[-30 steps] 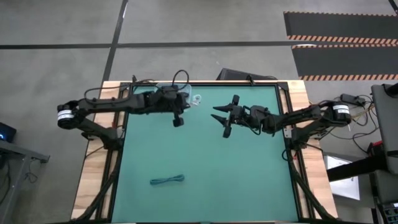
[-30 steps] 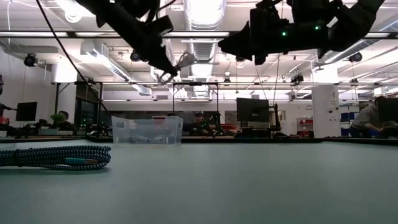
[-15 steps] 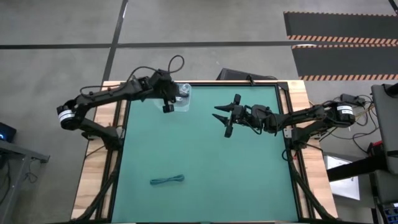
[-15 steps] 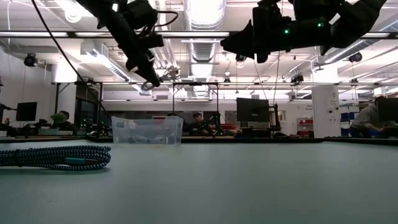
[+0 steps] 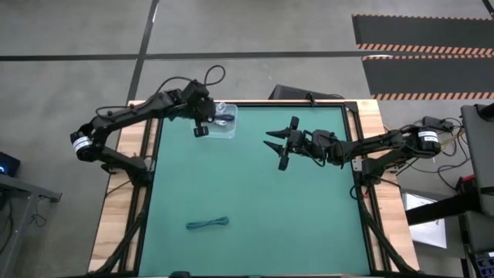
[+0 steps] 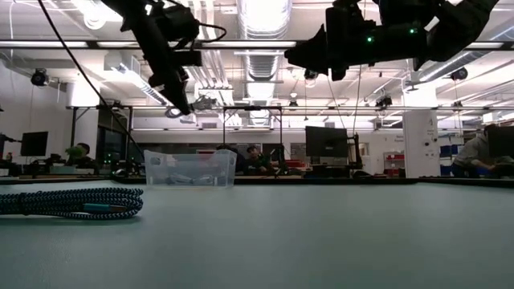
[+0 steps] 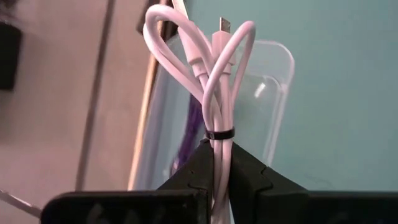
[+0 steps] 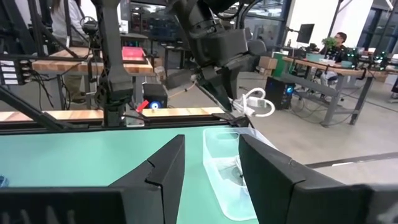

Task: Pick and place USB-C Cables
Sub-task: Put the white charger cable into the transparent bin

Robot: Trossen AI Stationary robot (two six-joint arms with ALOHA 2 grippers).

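High view: left claw (image 5: 201, 130) sits over the left edge of a clear plastic bin (image 5: 225, 121) at the far left corner of the green table (image 5: 255, 201). Right claw (image 5: 276, 147) hovers over the far middle of the table, fingers spread wide, holding nothing. A teal cable (image 5: 208, 224) lies alone near the front of the table, well apart from both arms.

Low view: left claw (image 6: 178, 108) hangs above the bin (image 6: 190, 169); teal cable (image 6: 72, 202) lies flat at left.

Left wrist view: claw (image 7: 217, 168) clamped on a white cable (image 7: 214, 93), its loops standing clear over the bin (image 7: 273, 106).

Right wrist view: own claw (image 8: 211, 171) wide open, empty; the white cable (image 8: 255, 104) hangs in the left claw (image 8: 239, 99) above the bin (image 8: 233, 180).
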